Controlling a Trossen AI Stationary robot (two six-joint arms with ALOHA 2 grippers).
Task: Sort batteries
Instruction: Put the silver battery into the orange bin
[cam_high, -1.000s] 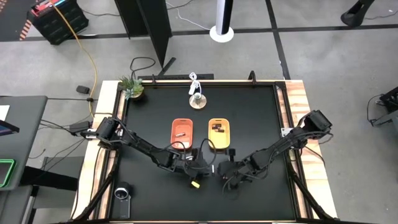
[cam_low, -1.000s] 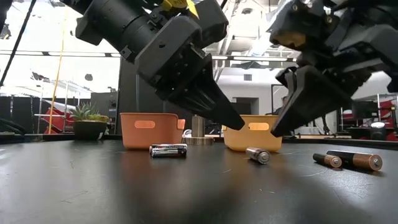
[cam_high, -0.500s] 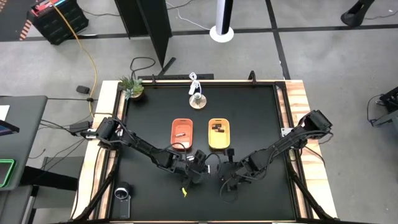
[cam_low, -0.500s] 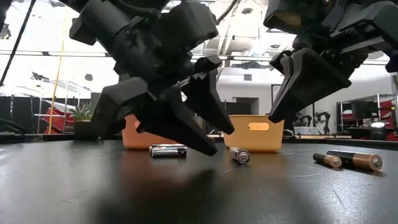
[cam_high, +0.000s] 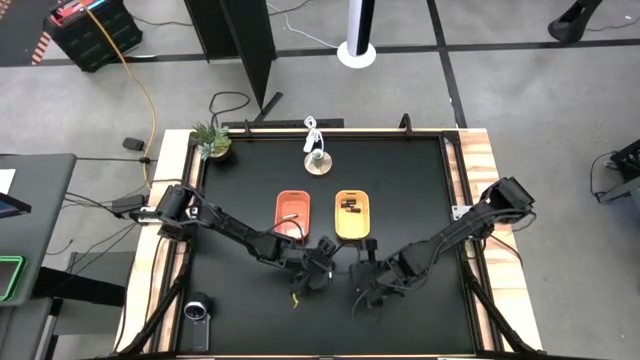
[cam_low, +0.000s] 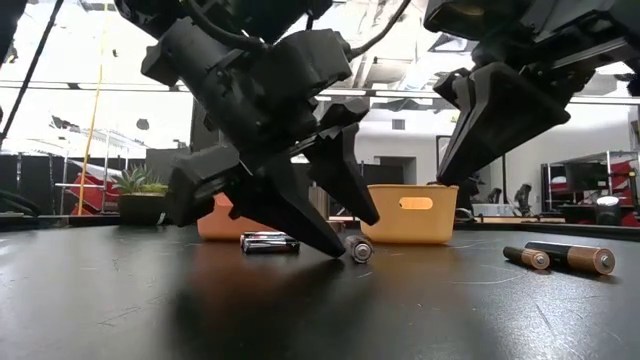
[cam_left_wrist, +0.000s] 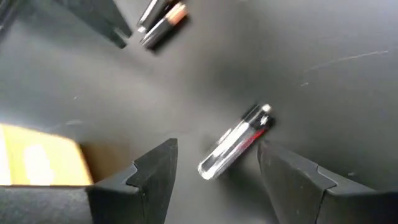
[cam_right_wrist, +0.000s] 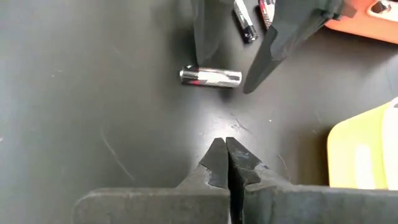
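Now the left claw (cam_low: 335, 245) is down at the black surface (cam_high: 400, 190), fingers (cam_left_wrist: 155, 165) spread apart on either side of a silvery battery (cam_left_wrist: 236, 142) lying flat between them, untouched. The right claw (cam_right_wrist: 226, 163) hangs just beside it, fingers pressed together, gripping nothing. Two dark batteries (cam_low: 560, 257) lie off to one side with open room around them. The orange tray (cam_high: 292, 210) and yellow tray (cam_high: 352, 215) sit side by side just behind, well clear of the surface's wooden edges (cam_high: 183, 150).
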